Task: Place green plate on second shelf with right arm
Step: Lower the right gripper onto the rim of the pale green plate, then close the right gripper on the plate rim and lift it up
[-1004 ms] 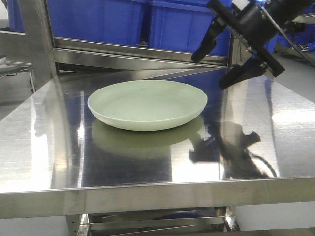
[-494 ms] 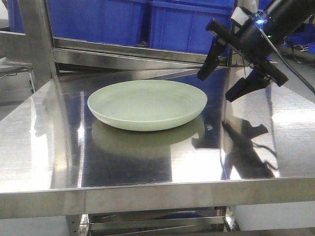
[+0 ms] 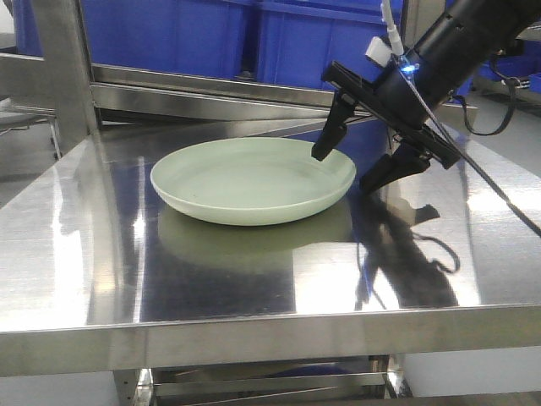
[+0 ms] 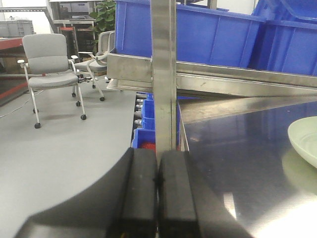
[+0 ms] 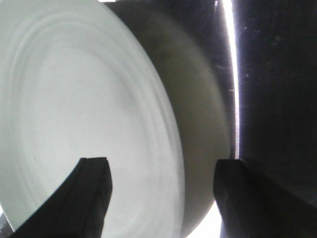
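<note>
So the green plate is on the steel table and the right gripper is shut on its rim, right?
Not shut: the right wrist view shows the right gripper open, one finger over the green plate, the other outside its rim. The plate is on the steel table.

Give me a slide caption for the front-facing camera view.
Open right end effector straddles the rim of the green plate on a steel table, blue bins behind.
</note>
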You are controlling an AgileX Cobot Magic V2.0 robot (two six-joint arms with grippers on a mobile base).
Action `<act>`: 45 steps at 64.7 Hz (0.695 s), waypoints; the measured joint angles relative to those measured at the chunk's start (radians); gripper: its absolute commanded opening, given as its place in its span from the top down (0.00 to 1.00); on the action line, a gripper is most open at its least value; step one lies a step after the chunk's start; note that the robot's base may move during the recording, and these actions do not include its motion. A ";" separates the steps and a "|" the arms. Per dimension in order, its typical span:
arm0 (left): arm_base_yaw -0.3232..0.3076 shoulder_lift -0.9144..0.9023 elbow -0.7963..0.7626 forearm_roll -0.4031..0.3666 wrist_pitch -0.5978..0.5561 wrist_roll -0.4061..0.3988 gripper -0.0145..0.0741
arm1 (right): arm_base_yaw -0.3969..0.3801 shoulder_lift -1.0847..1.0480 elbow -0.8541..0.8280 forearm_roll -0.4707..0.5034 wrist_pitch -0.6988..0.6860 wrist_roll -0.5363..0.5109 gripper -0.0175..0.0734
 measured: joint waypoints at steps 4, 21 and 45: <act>0.000 0.000 0.000 0.000 0.000 0.000 0.69 | 0.000 0.000 0.000 0.000 -0.001 0.000 0.20; 0.000 0.000 0.000 0.000 0.000 0.000 0.69 | 0.000 0.002 0.000 0.000 -0.008 0.000 0.27; 0.000 0.000 0.000 0.000 0.000 0.000 0.69 | 0.006 0.022 -0.003 0.000 -0.009 -0.002 0.49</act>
